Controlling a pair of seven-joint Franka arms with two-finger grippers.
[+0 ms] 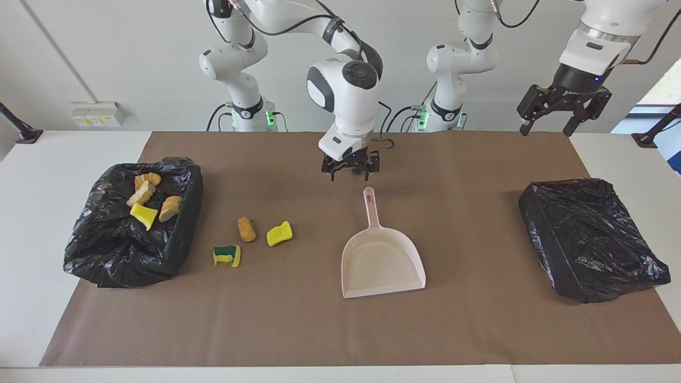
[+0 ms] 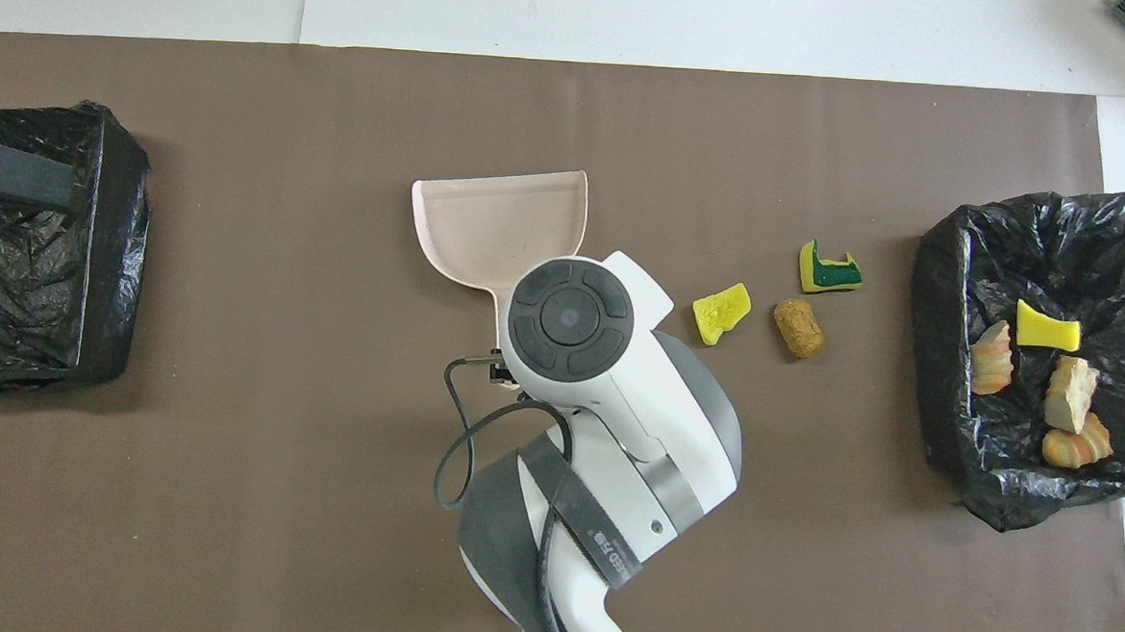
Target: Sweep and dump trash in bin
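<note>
Right hand [image 1: 350, 172] hangs spread and empty over the dustpan [image 1: 382, 259] handle; loose trash [image 1: 246, 229] sits toward the right arm's end. Left hand [image 1: 564, 113] waits, spread.

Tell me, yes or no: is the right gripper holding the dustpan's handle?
No. In the facing view the right gripper hangs open in the air above the mat, clear of the dustpan, which lies flat by itself.
</note>
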